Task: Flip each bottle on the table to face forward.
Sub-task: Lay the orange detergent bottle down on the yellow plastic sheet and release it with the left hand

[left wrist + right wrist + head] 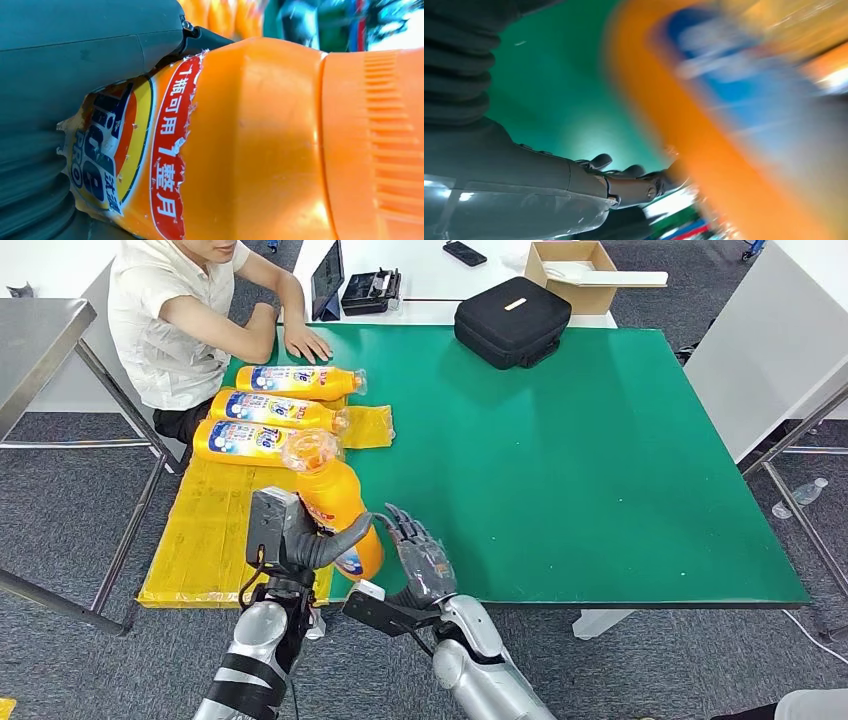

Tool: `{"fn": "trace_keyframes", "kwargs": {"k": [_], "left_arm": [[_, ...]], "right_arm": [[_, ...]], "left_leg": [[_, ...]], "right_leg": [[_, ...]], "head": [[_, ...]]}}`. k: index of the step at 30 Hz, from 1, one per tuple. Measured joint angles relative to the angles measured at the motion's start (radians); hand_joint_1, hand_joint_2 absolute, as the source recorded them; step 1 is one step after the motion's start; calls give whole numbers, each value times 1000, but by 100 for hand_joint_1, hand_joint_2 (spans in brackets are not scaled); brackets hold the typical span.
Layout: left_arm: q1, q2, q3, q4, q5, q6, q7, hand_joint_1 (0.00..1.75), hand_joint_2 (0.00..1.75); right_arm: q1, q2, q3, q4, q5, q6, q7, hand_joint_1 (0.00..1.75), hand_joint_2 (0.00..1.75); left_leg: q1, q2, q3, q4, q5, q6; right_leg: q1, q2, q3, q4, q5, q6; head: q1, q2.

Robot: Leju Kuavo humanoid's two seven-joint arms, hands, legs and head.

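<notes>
Head view: the left hand (290,538) grips the orange bottle (335,502), raised above the near left table (620,490) edge, cap pointing far. The right hand (420,558) is spread beside it, holding nothing. Three labelled bottles (275,410) lie beyond.

Left wrist view: smooth rigid plastic, probably slippery; grip mid-body.

Right wrist view: fingers (644,182) apart, bottle blurred
</notes>
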Motion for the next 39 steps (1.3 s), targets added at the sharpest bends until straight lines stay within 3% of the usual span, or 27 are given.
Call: {"fn": "trace_keyframes", "kwargs": {"k": [5,11,17,27,38,39], "left_arm": [[-7,0,54,-83,-367,59,54,175,175],[-44,-6,111,-127,-751,131,100,175,175],[-86,-2,137,-96,-1054,163,115,175,175],[-128,27,130,69,-1209,175,99,175,175],[-212,116,71,362,-1369,253,142,174,175],[-217,122,68,378,-1372,253,150,161,175]], "right_arm": [[18,-8,-131,-23,111,-72,36,0,0],[12,3,-283,-32,108,-81,-1,0,0],[8,21,-346,-33,72,-79,-56,0,0],[4,26,-376,-23,30,-82,-93,0,0],[8,25,-382,-24,-36,-93,-160,0,0],[12,26,-382,-32,-48,-93,-166,0,0]], "left_leg": [[0,0,0,0,0,0],[0,0,0,0,0,0],[0,0,0,0,0,0],[0,0,0,0,0,0],[0,0,0,0,1,0],[0,0,-1,0,1,0]], "right_leg": [[0,0,0,0,0,0],[0,0,0,0,0,0],[0,0,0,0,0,0],[0,0,0,0,0,0],[0,0,0,0,0,0],[0,0,0,0,0,0]], "head": [[0,0],[0,0],[0,0],[0,0],[0,0],[0,0]]}}
